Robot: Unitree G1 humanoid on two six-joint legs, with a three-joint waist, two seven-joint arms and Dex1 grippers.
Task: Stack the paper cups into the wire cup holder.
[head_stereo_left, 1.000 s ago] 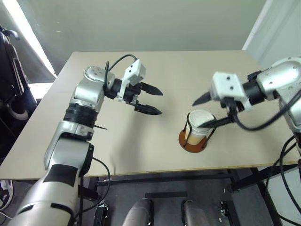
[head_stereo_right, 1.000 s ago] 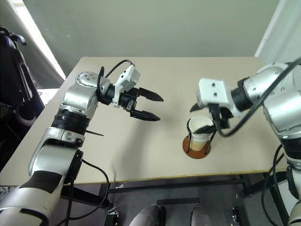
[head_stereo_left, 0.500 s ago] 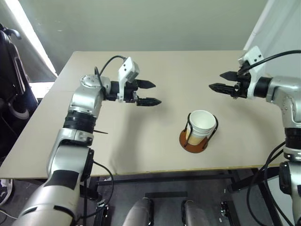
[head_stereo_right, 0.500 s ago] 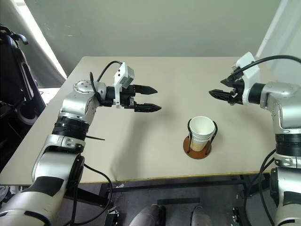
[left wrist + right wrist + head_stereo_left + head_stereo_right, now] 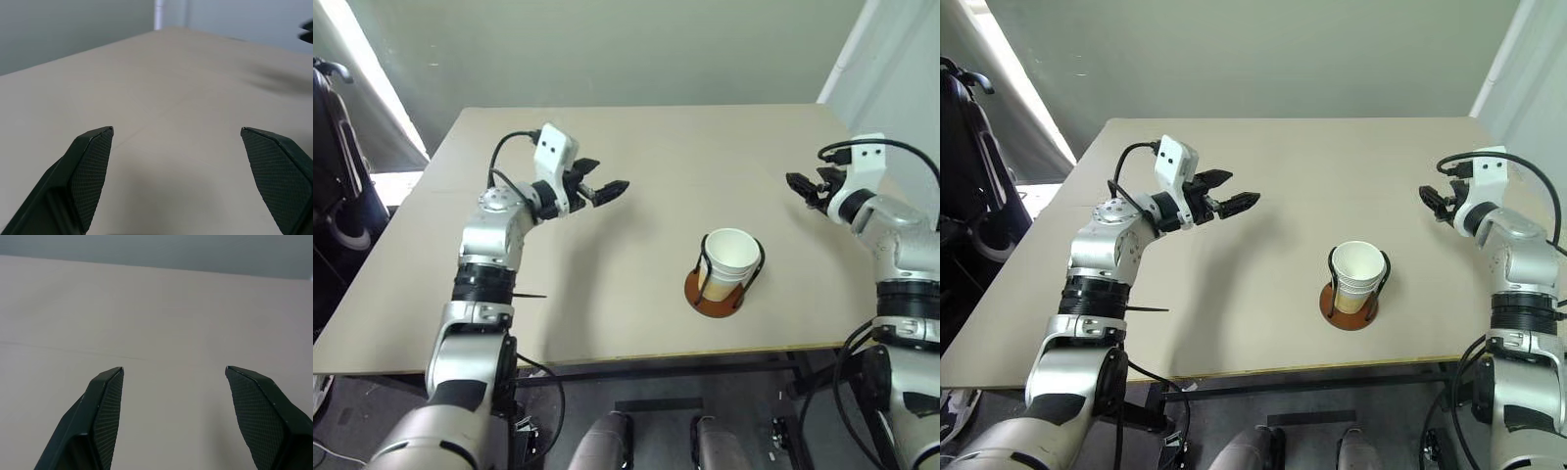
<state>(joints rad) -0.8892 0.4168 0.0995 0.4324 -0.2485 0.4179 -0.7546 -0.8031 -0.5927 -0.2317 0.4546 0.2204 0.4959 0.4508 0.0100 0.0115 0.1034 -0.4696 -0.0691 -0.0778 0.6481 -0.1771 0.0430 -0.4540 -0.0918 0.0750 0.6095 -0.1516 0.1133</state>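
Observation:
The paper cups (image 5: 732,257) sit nested together, white rims up, inside the wire cup holder (image 5: 712,298), whose reddish-brown base rests on the tan table (image 5: 607,294) near its front right. My left gripper (image 5: 604,182) hovers open over the table's left middle, well left of the holder, with nothing between its fingers. My right gripper (image 5: 800,185) stands open and empty over the table's right edge, beyond and to the right of the cups. In the left wrist view my left gripper (image 5: 176,129) faces bare tabletop. The right gripper (image 5: 173,367) does the same in the right wrist view.
A dark bag or chair (image 5: 335,186) stands off the table's left side. Pale curtain (image 5: 891,69) hangs past the right rear corner. The table's front edge (image 5: 636,360) runs just before the holder.
My right gripper left the cup in the holder and swung out to the right edge. The left gripper drew back toward the left and turned.

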